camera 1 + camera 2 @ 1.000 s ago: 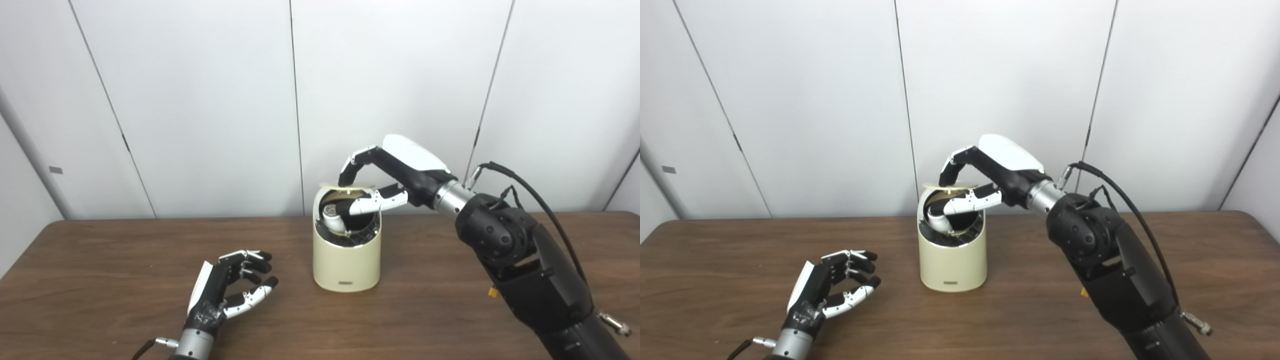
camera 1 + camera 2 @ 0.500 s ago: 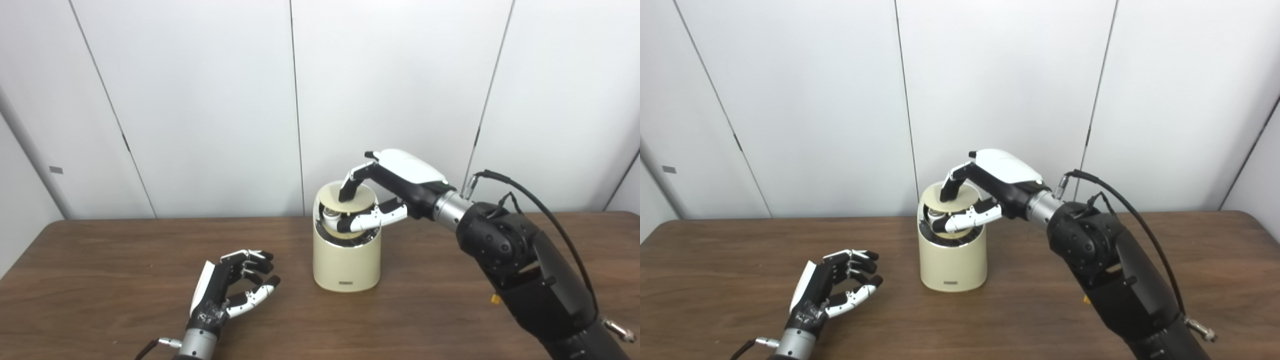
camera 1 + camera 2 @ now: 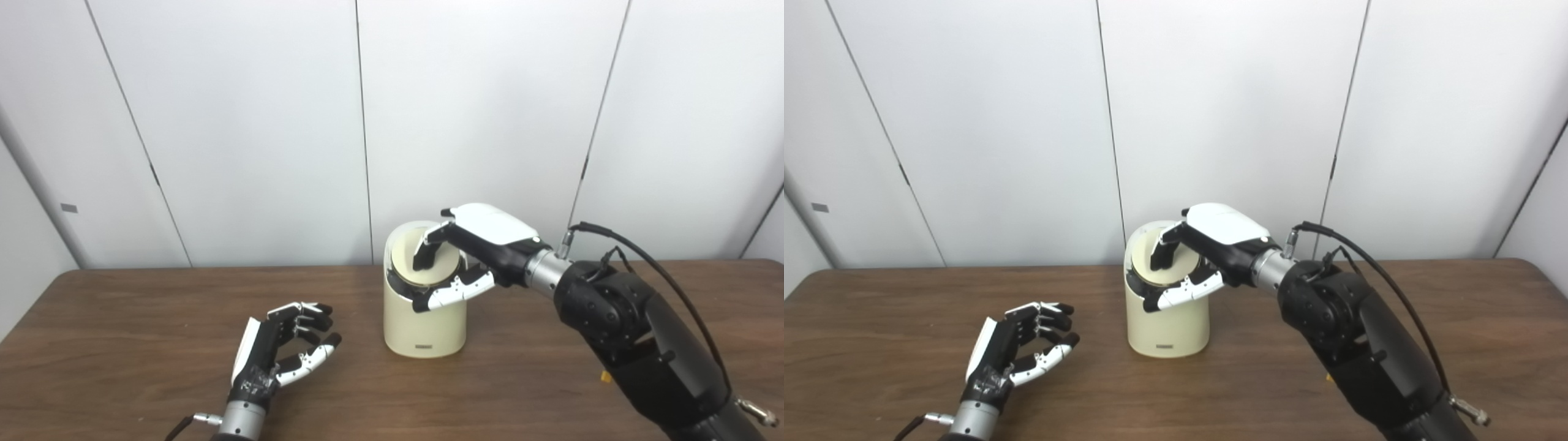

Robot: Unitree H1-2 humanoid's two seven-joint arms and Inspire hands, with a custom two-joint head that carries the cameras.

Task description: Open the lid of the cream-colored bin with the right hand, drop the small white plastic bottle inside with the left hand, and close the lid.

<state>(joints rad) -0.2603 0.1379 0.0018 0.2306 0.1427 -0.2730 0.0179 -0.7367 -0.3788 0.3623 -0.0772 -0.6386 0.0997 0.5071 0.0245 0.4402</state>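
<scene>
The lid (image 3: 429, 260) lies nearly flush on the bin (image 3: 424, 324) at mid-table — bottle unseen, we judge inside. Our right hand (image 3: 474, 251) presses it, grasping nothing: push squarely. Left hand (image 3: 278, 358) rests empty, fingers loosely curled.

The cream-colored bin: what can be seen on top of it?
The lid covers the bin, with the right hand fingers on it. The inside is hidden.

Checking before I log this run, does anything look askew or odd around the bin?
Nothing stands out. The cream bin stands upright on the table, the right hand presses its lid down, and the left hand rests open beside it.
</scene>
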